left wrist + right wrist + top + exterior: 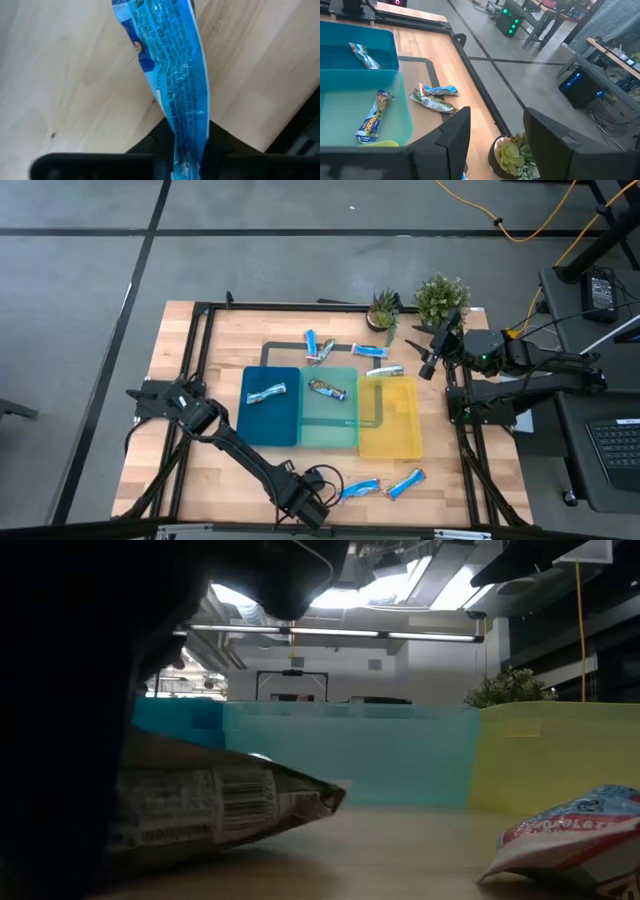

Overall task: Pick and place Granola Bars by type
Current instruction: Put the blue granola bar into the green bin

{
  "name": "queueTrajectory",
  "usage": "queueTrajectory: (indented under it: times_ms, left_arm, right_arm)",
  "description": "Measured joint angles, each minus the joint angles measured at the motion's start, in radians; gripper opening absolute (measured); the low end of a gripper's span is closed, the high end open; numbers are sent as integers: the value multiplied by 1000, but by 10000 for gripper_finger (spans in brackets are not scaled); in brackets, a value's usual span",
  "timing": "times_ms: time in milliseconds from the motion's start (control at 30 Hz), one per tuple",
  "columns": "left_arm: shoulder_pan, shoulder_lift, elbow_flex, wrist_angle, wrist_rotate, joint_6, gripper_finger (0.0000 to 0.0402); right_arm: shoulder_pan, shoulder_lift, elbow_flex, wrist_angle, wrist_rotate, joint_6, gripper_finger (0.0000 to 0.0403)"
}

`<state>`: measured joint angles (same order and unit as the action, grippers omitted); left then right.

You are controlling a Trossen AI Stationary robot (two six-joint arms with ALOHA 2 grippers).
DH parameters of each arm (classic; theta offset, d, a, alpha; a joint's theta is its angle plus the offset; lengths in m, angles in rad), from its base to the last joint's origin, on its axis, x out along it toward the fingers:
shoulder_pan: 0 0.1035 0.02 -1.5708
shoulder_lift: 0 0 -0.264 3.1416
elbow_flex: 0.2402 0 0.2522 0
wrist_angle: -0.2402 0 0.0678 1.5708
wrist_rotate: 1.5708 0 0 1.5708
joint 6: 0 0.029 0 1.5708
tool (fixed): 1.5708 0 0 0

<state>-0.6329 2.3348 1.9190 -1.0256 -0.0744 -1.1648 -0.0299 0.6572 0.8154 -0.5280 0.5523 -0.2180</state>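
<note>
Left gripper (318, 506) jaws pinch a blue granola bar (172, 80) by its end; lift it straight up off the counter (60, 85) before swinging toward the trays.

You can read "CHEWY" on the granola bar (372, 119) lying in the teal tray (405, 127) in the right wrist view. Print on the silvery-brown bar (215, 805) and the blue bar (175, 85) is too blurred to read.
</note>
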Motion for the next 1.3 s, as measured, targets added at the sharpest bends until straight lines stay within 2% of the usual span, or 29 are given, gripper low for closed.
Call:
queueTrajectory:
  times_ms: [133,367,633,867,1067,1300]
  left_arm:
    - [-1,-28,15,-8,15,0,25]
    - [-1,-77,40,-56,-24,0,41]
    - [-1,-111,40,-82,-66,-1,24]
    - [13,-158,40,-81,-75,38,31]
    - [59,-264,40,-83,-167,107,22]
    - [136,-414,40,-86,-329,281,26]
  right_arm:
    - [0,0,0,-2,1,0,186]
    - [0,0,0,-7,-3,0,186]
    - [0,0,0,-6,-4,0,186]
    - [0,0,0,-6,-5,0,186]
    - [0,0,0,-6,-5,0,186]
    - [0,2,0,-6,-5,0,186]
